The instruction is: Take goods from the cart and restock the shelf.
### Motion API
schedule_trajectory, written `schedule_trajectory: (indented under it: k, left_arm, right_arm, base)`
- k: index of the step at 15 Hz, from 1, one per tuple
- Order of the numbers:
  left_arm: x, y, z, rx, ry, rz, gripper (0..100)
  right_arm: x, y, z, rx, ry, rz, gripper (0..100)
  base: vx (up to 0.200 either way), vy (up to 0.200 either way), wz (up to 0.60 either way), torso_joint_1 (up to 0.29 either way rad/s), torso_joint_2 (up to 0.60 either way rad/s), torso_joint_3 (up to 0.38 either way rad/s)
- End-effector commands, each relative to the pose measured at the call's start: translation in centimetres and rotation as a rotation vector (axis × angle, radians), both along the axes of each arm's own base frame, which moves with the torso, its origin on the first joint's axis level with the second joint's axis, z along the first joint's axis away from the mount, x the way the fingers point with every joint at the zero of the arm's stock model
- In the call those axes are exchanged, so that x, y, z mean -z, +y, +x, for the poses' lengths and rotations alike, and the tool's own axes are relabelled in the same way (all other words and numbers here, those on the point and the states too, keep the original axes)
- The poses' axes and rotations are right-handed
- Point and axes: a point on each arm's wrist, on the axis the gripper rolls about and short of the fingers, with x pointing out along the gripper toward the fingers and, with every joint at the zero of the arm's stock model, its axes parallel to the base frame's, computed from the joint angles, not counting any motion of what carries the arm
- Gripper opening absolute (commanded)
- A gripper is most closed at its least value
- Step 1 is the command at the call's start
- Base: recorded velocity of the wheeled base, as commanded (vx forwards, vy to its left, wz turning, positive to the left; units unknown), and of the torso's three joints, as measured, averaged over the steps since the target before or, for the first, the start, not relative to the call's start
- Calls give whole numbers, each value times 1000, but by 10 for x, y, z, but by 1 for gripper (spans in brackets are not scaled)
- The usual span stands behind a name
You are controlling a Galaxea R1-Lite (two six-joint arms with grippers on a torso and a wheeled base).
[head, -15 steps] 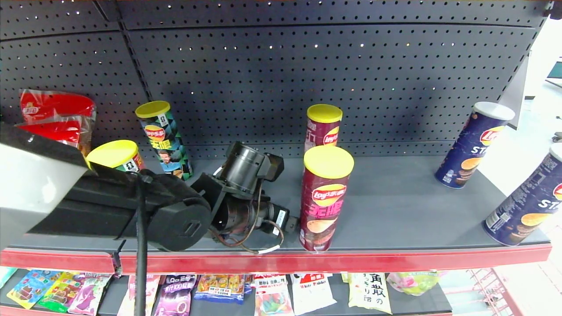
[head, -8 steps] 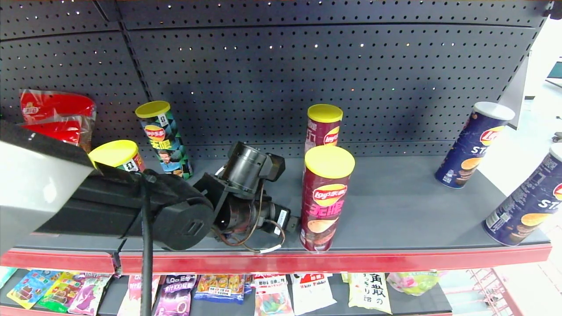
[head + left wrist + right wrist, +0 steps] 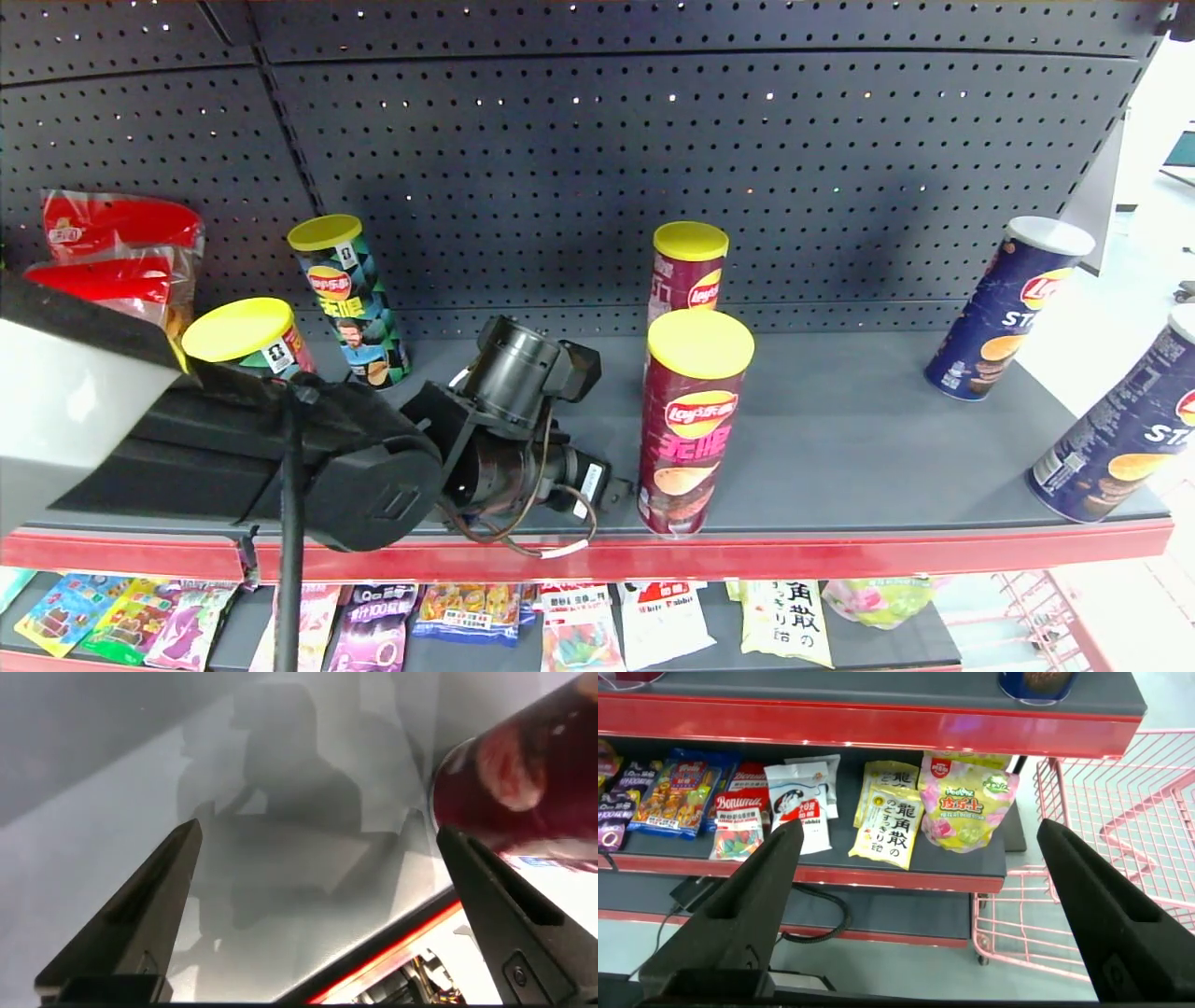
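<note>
Watch the left side first. Your left arm (image 3: pixel 280 448) lies low across the shelf (image 3: pixel 840 439), right in front of the yellow-lidded can (image 3: pixel 245 331) and near the patterned can (image 3: pixel 350 299). A sideways swing could, I judge, knock either one over.

The left pincer (image 3: pixel 320 831) is spread wide with nothing between its fingers. The front maroon can (image 3: pixel 691 420) stands upright just beside one finger, at the shelf's front edge behind the red lip (image 3: pixel 840 551). I cannot tell whether finger and can touch. A tall, narrow tube on a small base tips easily — a nudge from that finger as you draw the arm out could send it over the lip or back into the rear maroon can (image 3: pixel 689 266).

The blue cans (image 3: pixel 1004 308) stand well apart to the right, out of reach of this arm. Your right pincer (image 3: pixel 920 826) is likewise spread and empty, low in front of the snack packets (image 3: pixel 887 812) on the lower shelf. The pink wire cart (image 3: pixel 1018 929) is beside it, and its open mesh could catch a fingertip on the way in.

As for materials, the red bags (image 3: pixel 112 243) at far left look soft and crinkly. The cans are rigid, glossy cylinders with smooth plastic lids — likely slick, so grip mid-body. The shelf is flat, matt grey metal, backed by a perforated panel (image 3: pixel 653 140). The packets are thin glossy film, limp and flat, and the cart is thin coated wire.
</note>
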Motion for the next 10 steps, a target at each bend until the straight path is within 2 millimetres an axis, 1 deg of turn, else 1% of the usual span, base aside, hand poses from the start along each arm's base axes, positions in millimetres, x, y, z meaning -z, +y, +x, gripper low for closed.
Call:
schedule_trajectory:
  k: [1, 4, 8, 9, 10]
  left_arm:
    - [-1, -5, -5, 21, 1, -5, 100]
    - [1, -7, -6, 27, 3, -3, 100]
    - [0, -3, -7, 20, 6, -2, 100]
    - [-1, 1, -10, 17, 6, 0, 100]
    - [-4, 9, -15, 9, 7, 1, 100]
  right_arm:
    - [0, 0, 0, -1, 2, 0, 100]
    - [0, 0, 0, -1, 2, 0, 100]
    - [0, 0, 0, -1, 3, -1, 100]
    - [0, 0, 0, -1, 3, -1, 100]
    - [0, 0, 0, -1, 2, 0, 100]
  base:
    - [0, 0, 0, 0, 0, 0]
    - [0, 0, 0, 0, 0, 0]
    - [0, 0, 0, 0, 0, 0]
    - [0, 0, 0, 0, 0, 0]
    - [0, 0, 0, 0, 0, 0]
